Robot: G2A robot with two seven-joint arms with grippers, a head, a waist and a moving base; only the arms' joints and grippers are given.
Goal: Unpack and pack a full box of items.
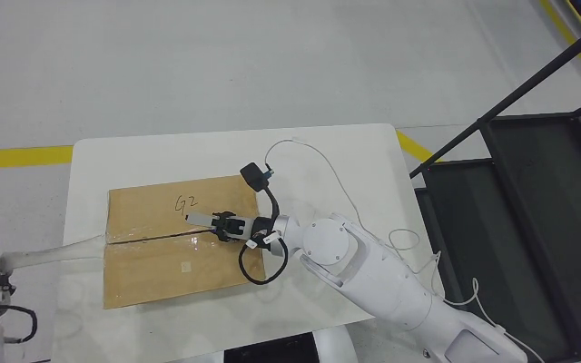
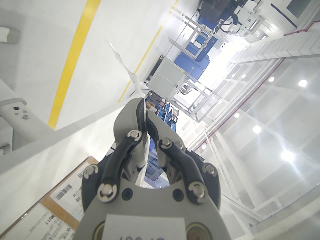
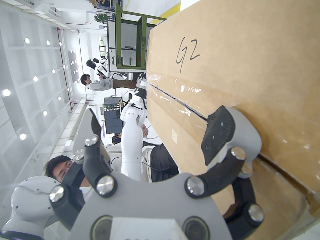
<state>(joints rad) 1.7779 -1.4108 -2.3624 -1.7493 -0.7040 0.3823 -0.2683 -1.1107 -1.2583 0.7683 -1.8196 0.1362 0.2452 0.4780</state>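
One pad [image 3: 217, 136] of right gripper [image 3: 155, 116] flat on box [image 1: 154, 263] top, right beside centre seam [image 3: 175, 98]; other finger held well apart, off the cardboard. Left gripper [image 2: 143, 106] pinched together on tape [image 2: 120, 59], strip stretched from seam out past box end. Flaps closed. Box on white table [image 1: 363, 163], toward left arm's side.

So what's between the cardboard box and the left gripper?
A strip of clear tape runs from the seam of the cardboard box to the left gripper, which is shut on it. The top view shows the span.
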